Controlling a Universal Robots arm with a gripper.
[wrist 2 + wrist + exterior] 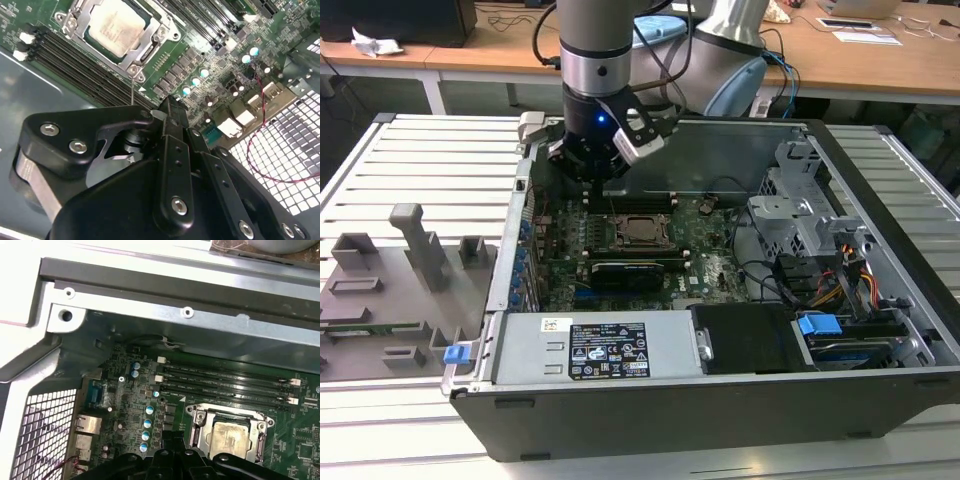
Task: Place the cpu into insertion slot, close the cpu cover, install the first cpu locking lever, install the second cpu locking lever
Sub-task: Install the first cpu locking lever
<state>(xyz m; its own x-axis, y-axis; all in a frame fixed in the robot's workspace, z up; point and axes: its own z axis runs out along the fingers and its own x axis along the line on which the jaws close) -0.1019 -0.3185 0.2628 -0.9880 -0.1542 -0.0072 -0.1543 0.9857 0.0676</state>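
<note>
Cpu (117,25) lies flat in the insertion slot (135,67), and we see its pale metal face looking up. We see the cpu in the first wrist view (231,437) too, and as a small pale square in the exterior view (642,229). The cpu cover (157,30) lies flat around it like a thin silver frame, with the chip showing through its square hole. The slot sits in the green circuit board (710,255), inside the open computer case (650,410), and the case rests on the bench (430,150).

The gripper (592,172) hangs over the board, near the slot, on the side toward the exterior view's left. It does not touch the cpu or the cover. In the second wrist view the gripper (170,107) has its tip over the board, just beside the long memory slots (85,62), and the cpu is a little way off from it. The jaws look pressed together, and we see nothing held between them. In the first wrist view the gripper (173,439) is a dark tip just beside the slot.

A long black card (625,270) lies on the board near the slot. A grey holder (400,270) lies on the bench at the exterior view's left, right beside the case.
</note>
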